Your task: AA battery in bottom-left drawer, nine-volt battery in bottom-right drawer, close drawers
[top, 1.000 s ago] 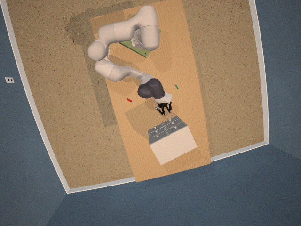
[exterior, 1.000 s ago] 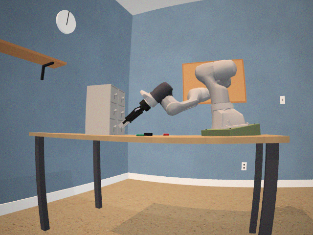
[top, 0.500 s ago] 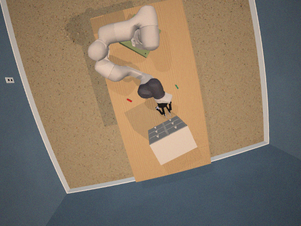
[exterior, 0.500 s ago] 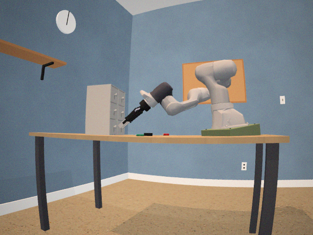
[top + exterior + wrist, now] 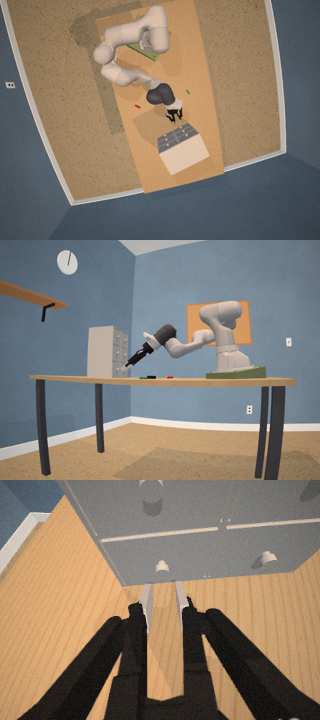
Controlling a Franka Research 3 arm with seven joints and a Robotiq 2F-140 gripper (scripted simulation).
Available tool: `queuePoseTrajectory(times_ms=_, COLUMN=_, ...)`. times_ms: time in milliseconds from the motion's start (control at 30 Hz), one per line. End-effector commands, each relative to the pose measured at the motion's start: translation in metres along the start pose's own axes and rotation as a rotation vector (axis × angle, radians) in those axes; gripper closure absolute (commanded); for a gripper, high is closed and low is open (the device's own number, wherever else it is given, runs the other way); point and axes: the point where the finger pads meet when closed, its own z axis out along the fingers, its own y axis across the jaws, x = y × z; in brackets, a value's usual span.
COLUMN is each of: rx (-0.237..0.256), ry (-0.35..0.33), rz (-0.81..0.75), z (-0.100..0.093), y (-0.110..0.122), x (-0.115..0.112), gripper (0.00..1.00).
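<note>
Just in front of the chest [image 5: 184,155] [image 5: 100,352] [image 5: 130,562], near its bottom-left knob [image 5: 162,567]: end effector [image 5: 178,123] [image 5: 125,367] [image 5: 163,592], fingers slightly apart. Out before the chest on the bench [image 5: 206,116] [image 5: 165,382] [image 5: 60,605]: one red piece [image 5: 137,106] [image 5: 169,377], one green piece [image 5: 187,91] [image 5: 142,377], one black block [image 5: 151,377]; too small to tell as batteries.

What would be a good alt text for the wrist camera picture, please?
The claw, its two fingers apart with nothing between them, points at a knob on the bottom-left drawer of a grey chest. The chest stands on a wooden table, and all drawers in view look shut.
</note>
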Motion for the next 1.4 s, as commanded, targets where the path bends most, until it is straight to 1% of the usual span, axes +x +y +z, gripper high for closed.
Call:
queuePoseTrajectory(times_ms=0, rx=-0.001, ry=-0.001, rz=0.0, z=0.001, y=0.0, x=-0.001, gripper=0.8)
queuePoseTrajectory(times_ms=767, rx=-0.001, ry=-0.001, rz=0.0, z=0.004, y=0.0, x=0.002, gripper=0.8)
queuePoseTrajectory(times_ms=1267, rx=-0.001, ry=-0.001, rz=0.0, z=0.022, y=0.0, x=0.017, gripper=0.8)
queuePoseTrajectory(times_ms=1367, rx=-0.001, ry=-0.001, rz=0.0, z=0.023, y=0.0, x=0.018, gripper=0.8)
